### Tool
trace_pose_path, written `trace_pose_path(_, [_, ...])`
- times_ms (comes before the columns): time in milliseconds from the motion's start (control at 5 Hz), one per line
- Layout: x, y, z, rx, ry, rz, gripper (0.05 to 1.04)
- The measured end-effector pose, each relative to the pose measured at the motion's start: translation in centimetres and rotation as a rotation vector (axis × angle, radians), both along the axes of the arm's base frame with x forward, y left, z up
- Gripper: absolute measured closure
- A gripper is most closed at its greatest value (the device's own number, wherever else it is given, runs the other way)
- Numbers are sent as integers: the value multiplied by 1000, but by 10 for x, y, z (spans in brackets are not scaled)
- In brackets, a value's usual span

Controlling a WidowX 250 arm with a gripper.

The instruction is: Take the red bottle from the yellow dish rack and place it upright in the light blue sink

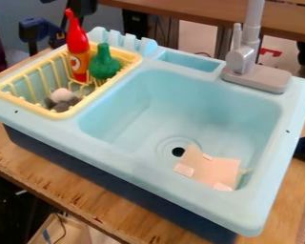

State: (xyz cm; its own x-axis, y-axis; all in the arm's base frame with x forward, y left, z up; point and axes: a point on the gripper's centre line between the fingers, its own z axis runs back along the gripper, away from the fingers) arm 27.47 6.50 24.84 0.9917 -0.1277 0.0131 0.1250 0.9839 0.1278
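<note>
Camera view: a cloth [212, 167] is laid beside the drain [178, 151], supported by the sink's [187, 95] floor. The bottle [78, 53] and green toy [105, 66] are seemingly kept upright by the rack [131, 61]. Beyond it, the gripper [44, 39] is seen, apart from everything; whether spread or pressed together cannot be told.

Arm [85, 6]: one, black; visible part at the top edge, left of centre; dark, blocky, uneven outline; surface details too small to tell.
</note>
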Motion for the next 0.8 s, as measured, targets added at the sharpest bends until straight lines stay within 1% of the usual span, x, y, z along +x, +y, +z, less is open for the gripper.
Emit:
trace_pose_path(200, [27, 18, -8, 25, -2, 13, 82])
trace_pose_path(400, [50, 35, -21, 17, 20, 28, 82])
trace_pose_path(600, [61, 47, -17, -12, 7, 41, 82])
trace_pose_path(800, [71, 56, -17, -67, -12, 24, 82])
